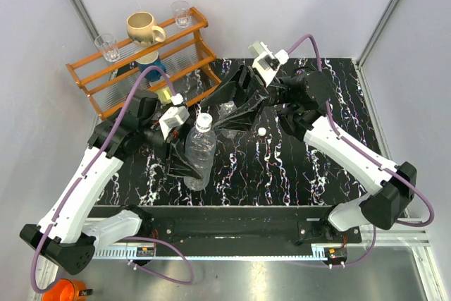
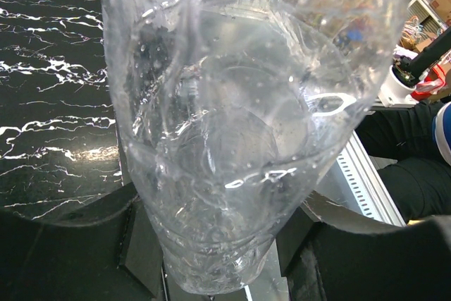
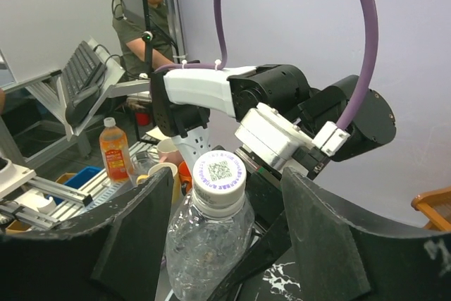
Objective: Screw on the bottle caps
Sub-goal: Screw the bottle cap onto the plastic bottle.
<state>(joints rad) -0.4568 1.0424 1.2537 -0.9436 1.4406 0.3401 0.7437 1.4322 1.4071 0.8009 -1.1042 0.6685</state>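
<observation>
Left gripper (image 2: 222,252) is clamped on the lower body of a clear ribbed bottle (image 1: 199,151), black fingers (image 2: 134,244) pressed in on both sides. The plastic looks dented where they squeeze. Bottle is held up off the black marble-pattern table (image 1: 282,174), just left of centre. It stands roughly upright in the right wrist view.

That bottle has a white screw cap (image 3: 219,173) sitting on its neck, QR sticker on top. Can't tell how tight it is.

Right gripper (image 3: 229,188) comes in from the far right with its jaws apart. One finger is on each side of the cap with a visible gap both ways, not gripping it.

A loose white cap (image 1: 261,131) lies on the table right of the held bottle, near the right arm's forearm and apart from both bottles.

The second clear bottle (image 1: 227,109) sits under the right gripper, partly hidden by it. It looks uncapped, but its pose is hard to tell.

Far left corner has a wooden rack (image 1: 190,54). On its top shelf a cream mug (image 1: 143,29) stands between two drinking glasses (image 1: 107,46) and (image 1: 182,12).
</observation>
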